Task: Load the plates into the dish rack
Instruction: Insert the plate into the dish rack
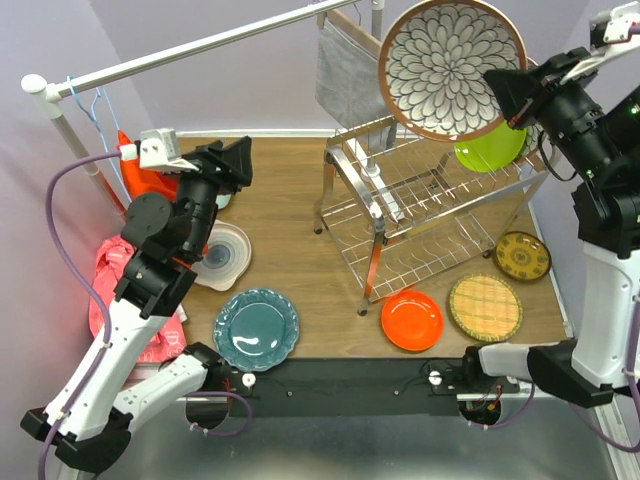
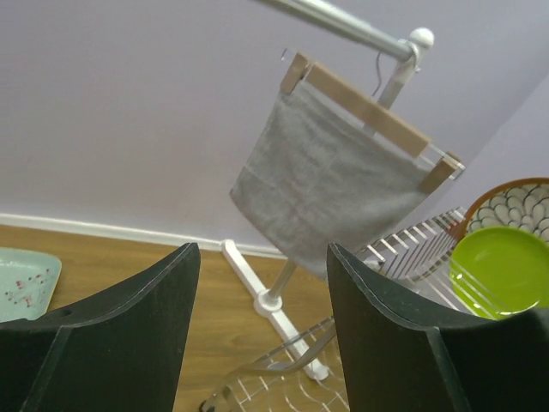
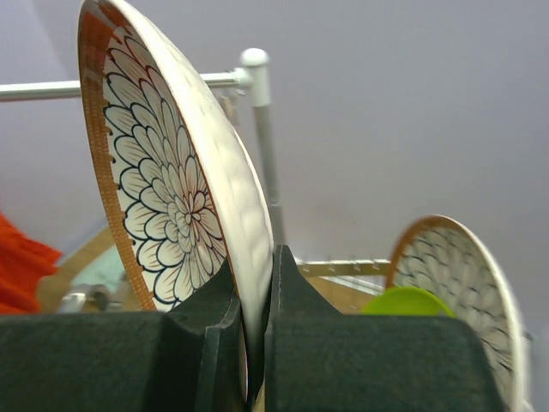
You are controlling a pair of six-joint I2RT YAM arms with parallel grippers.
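My right gripper (image 1: pixel 507 92) is shut on the edge of a brown-rimmed white floral plate (image 1: pixel 452 68) and holds it upright, high above the dish rack (image 1: pixel 420 215). In the right wrist view the gripper (image 3: pixel 256 268) pinches that plate (image 3: pixel 163 189). A lime green plate (image 1: pixel 490 148) stands in the rack, with a second floral plate (image 3: pixel 463 287) behind it. On the table lie teal (image 1: pixel 257 328), orange (image 1: pixel 412 320), yellow woven (image 1: pixel 485 307), dark-yellow patterned (image 1: pixel 522 256) and white-grey swirl (image 1: pixel 222 256) plates. My left gripper (image 1: pixel 235 165) is open and empty, raised left of the rack.
A grey cloth (image 1: pixel 345 70) hangs on a wooden hanger from the white clothes rail (image 1: pixel 200 45) behind the rack. Orange (image 1: pixel 145 180) and pink (image 1: pixel 110 290) items lie at the table's left edge. The left wrist view shows the cloth (image 2: pixel 334 180) and the rack's wires (image 2: pixel 412 245).
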